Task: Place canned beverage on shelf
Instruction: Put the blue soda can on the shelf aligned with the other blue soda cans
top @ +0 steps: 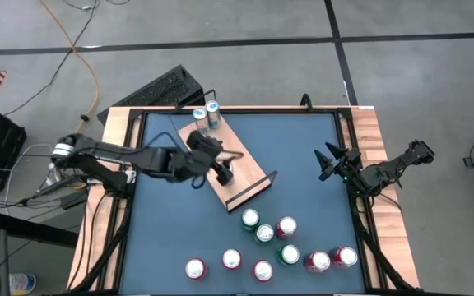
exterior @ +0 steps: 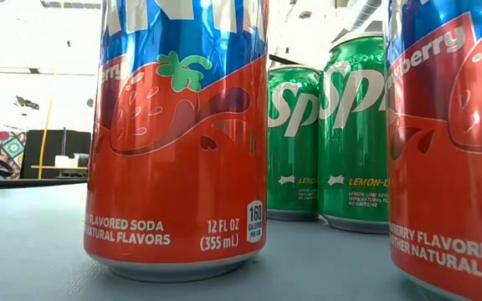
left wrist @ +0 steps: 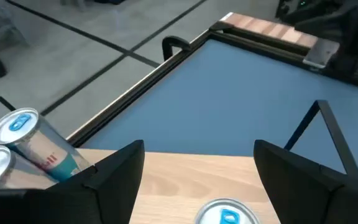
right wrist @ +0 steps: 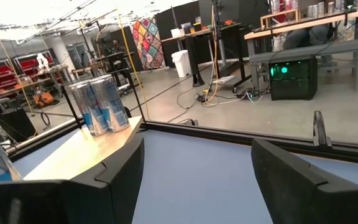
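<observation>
Hovering over the middle of the shelf (top: 230,168), the left gripper (top: 225,171) has its jaws spread, and we see a can (left wrist: 224,213) standing upright on the board directly between and below them. We cannot tell from the high view whether the jaws touch this can; in the left wrist view there is a clear gap on each side of its top, so we judge it is not gripped. The can's long axis is vertical, in line with the gap between the jaws.

The shelf lies diagonally on the counter (top: 295,148), running from far left toward near right, with a black rail (top: 253,191) at its near-right end. 2 blue-and-silver cans (top: 205,115) stand together at its far-left end. The free board lies between the can under the jaws and the rail.

The remaining supply, 9 cans (top: 263,233), stands off the shelf in a loose group along the near edge of the counter, well apart from the left gripper. The right gripper (top: 332,162), jaws also spread and holding nothing, waits at the right edge of the counter. We judge both arms to be about equally far from this group.
</observation>
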### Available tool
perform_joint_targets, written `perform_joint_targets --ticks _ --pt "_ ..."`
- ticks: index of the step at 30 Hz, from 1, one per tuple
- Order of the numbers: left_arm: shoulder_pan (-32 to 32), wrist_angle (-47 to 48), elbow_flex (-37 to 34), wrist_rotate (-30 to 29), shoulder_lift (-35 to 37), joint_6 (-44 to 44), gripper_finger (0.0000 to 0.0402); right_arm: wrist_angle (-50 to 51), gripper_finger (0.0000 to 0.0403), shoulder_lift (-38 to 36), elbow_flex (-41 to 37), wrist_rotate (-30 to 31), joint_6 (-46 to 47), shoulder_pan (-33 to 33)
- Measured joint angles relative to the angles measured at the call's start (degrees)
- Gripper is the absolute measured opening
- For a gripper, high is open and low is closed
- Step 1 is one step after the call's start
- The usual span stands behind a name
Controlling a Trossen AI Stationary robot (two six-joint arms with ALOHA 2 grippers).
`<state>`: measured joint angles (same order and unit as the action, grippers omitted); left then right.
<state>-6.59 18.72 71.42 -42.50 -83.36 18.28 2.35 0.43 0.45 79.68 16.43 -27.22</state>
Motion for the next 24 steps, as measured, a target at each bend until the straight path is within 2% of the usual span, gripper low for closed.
perform_joint_targets --ticks 9,14,19,24 --pt "-4.9 7.5 9.2 -9.5 -8.0 0.9 0.0289 0.0 0.0282 0.0 0.0 0.0 0.0 0.0" --pt "-5.2 12.6 9.1 -13.0 -7.8 15.7 0.0289 0.0 0.0282 0.0 0.0 0.0 0.0 0.0" --pt "-5.8 18.3 8.9 -12.7 -9.2 23.4 0.0289 0.0 0.0282 0.0 0.0 0.0 -0.1 0.0" --pt "-7.3 15.4 8.9 -11.9 -10.6 24.3 0.0289 0.0 0.0282 0.0 0.0 -0.1 -0.2 0.0"
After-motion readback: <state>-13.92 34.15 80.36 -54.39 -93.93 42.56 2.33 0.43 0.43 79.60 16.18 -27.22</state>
